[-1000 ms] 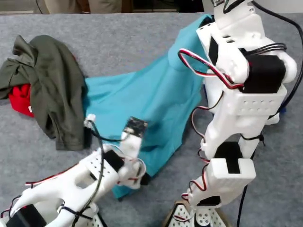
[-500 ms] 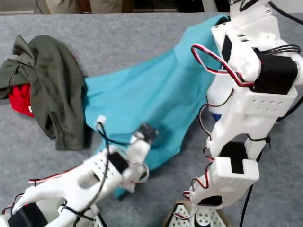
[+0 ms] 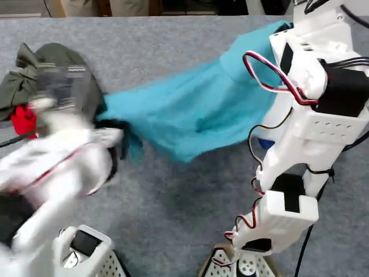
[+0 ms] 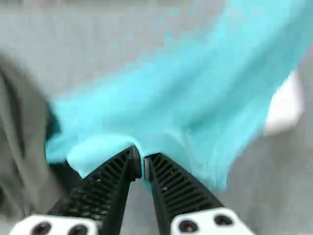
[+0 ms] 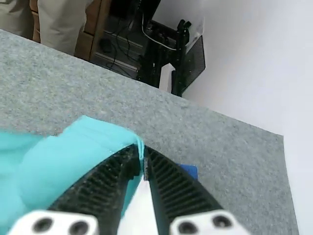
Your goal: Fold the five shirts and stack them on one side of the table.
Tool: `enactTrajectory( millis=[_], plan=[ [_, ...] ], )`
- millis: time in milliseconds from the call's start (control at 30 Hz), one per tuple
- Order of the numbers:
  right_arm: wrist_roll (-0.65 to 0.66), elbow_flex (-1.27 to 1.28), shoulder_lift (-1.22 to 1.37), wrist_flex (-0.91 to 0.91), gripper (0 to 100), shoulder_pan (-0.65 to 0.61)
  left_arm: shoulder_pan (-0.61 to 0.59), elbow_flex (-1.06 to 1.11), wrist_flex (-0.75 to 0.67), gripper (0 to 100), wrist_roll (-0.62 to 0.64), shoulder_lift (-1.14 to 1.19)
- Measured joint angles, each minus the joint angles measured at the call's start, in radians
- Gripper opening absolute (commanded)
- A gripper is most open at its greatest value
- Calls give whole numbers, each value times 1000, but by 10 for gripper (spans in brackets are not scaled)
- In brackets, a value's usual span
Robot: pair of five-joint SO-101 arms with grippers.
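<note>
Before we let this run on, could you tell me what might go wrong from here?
The teal shirt is stretched between both grippers; the right gripper pinches only its edge, so it could slip free. The left gripper, shut on the shirt, sits beside the olive shirt, and might snag or drag it.
</note>
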Motion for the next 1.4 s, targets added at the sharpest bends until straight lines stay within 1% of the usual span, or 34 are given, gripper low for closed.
enactTrajectory(
  millis=[100, 267, 367, 467, 567, 633, 700, 800, 867, 933, 1033, 1100, 1133, 1167, 1200, 1267, 1333, 1400],
  plan=[
    [0, 0, 0, 5, 2, 0, -46, -252, 2, 18, -5, -3],
    [0, 3, -98, 6, 2, 0, -61, -535, 0, 19, -6, -25],
    [35, 12, -216, 6, 2, 0, -63, -621, -3, 19, -6, -23],
    [63, 78, -341, 6, 2, -17, -64, -690, -60, 19, 2, -23],
    [68, 160, -445, 6, 2, -21, -66, -694, -87, 19, 6, -25],
    [68, 204, -506, 6, 2, -23, -66, -649, -89, 19, 6, -25],
    [68, 250, -551, 6, 2, -41, -66, -549, -103, 19, 6, -25],
    [68, 319, -560, 5, 2, -71, -77, -302, -173, 19, 6, -23],
    [68, 377, -552, -11, 2, -106, -137, -100, -273, 19, 6, -21],
    [68, 451, -551, -51, 2, -133, -221, 124, -434, 19, 6, -20],
    [68, 585, -539, -150, 2, -143, -315, 503, -793, 19, 6, 29],
    [68, 687, -512, -241, 2, -144, -354, 727, -1048, 21, 6, 100],
    [68, 736, -500, -288, 2, -144, -370, 809, -1152, 22, 6, 144],
    [68, 784, -488, -338, 2, -144, -381, 845, -1232, 26, 6, 190],
    [68, 833, -473, -381, 2, -144, -391, 847, -1281, 44, 6, 235],
    [68, 916, -440, -465, 2, -144, -423, 833, -1327, 116, 6, 327],
    [68, 980, -410, -525, 2, -144, -457, 793, -1323, 188, 29, 439],
    [68, 1014, -384, -563, 2, -144, -488, 724, -1270, 228, 98, 535]
  ],
)
